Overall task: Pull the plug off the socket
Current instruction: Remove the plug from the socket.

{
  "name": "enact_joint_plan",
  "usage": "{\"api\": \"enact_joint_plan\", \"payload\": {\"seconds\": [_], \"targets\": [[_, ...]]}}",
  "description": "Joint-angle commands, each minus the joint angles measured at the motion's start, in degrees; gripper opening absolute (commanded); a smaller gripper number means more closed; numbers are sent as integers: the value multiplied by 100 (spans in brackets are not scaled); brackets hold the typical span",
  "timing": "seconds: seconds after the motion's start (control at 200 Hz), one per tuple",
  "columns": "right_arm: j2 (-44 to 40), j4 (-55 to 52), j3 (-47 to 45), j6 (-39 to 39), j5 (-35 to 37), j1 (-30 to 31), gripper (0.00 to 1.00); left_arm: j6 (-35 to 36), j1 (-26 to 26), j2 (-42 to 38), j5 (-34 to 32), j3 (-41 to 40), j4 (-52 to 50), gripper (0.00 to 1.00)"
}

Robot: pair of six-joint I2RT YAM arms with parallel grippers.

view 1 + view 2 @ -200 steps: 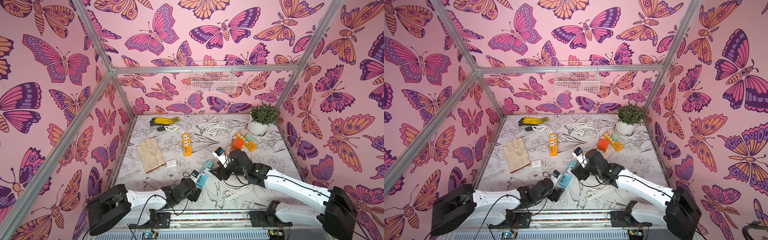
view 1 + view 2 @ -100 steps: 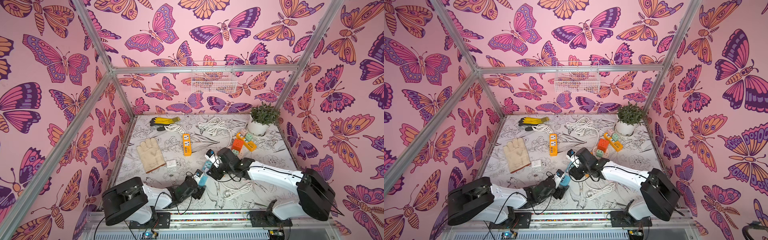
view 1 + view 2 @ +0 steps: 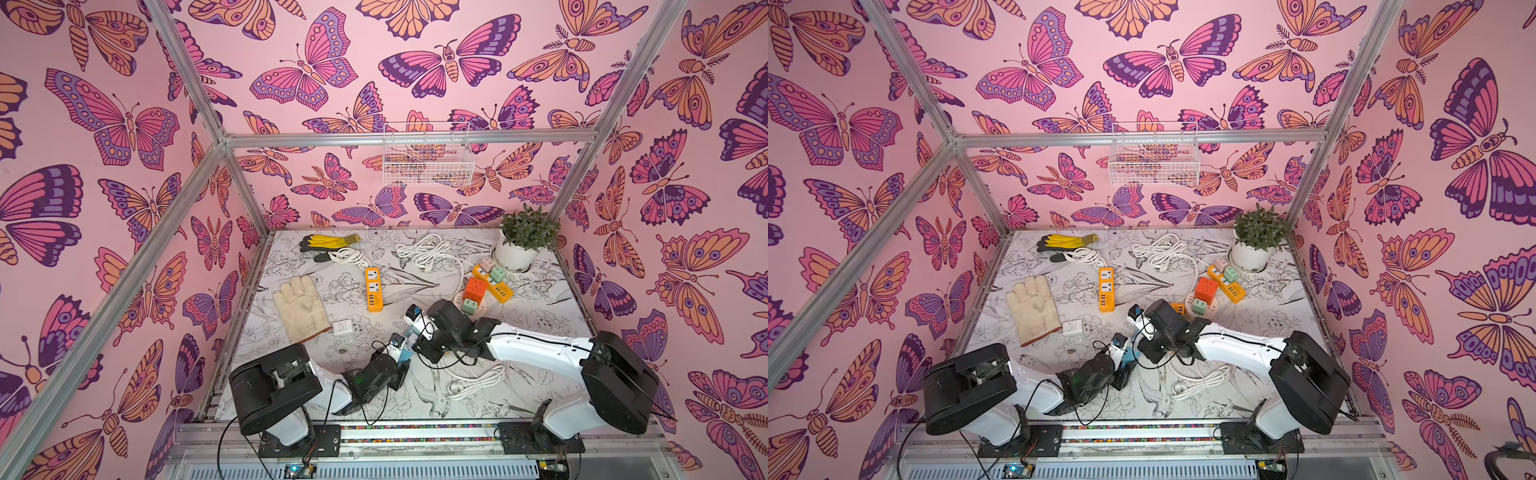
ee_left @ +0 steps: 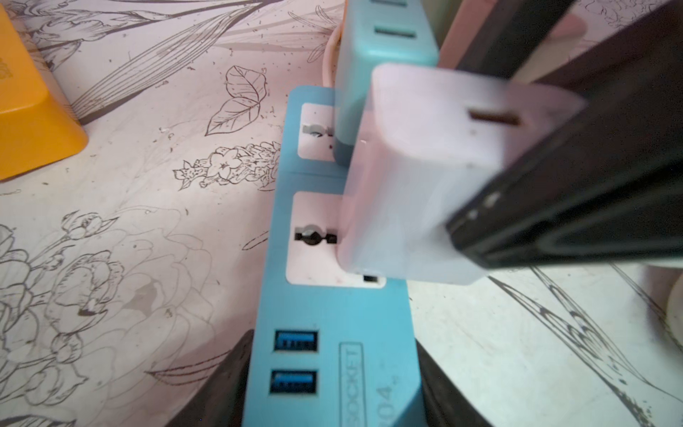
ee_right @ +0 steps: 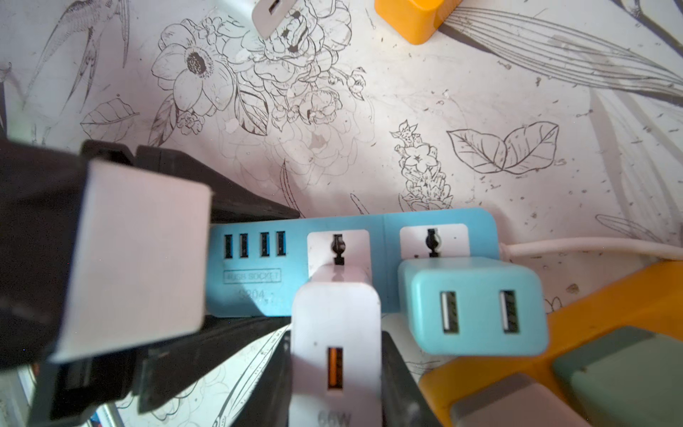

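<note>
**At the front of the bench: strip braced, plug gripped, pull not yet made**

Near the front middle of the bench, we see the blue power strip lying flat with two plugs in it. The white plug, which we take to be the one wanted, sits in the socket next to the USB ports and looks seated on the white face. The right fingers are closed on its two flat sides, one of them squeezed into the narrow gap beside the blue plug. That side grip, we judge, lets the arm draw the plug straight out along its pins. The left fingers are partly closed round the strip's USB end and appear pressed against both long edges. We read this as a brace, since a light strip would otherwise rise with the plug. What is left, in our view, is the pull itself, away from the strip's face.
</note>
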Motion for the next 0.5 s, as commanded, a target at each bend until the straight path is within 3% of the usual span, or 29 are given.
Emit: {"api": "enact_joint_plan", "payload": {"seconds": [0.0,0.17,0.401,0.496], "targets": [[-49,-69,-12,46,176,202,20,-169,76,156,298,-105,-329,55],[292,-442,343,343,724,826,13,-198,171,185,459,9,-531,50],[350,-599,251,1014,22,-98,13,-168,323,262,768,-260,-37,48],[207,-395,31,867,-150,-77,12,-202,354,298,783,-205,-120,47]]}}
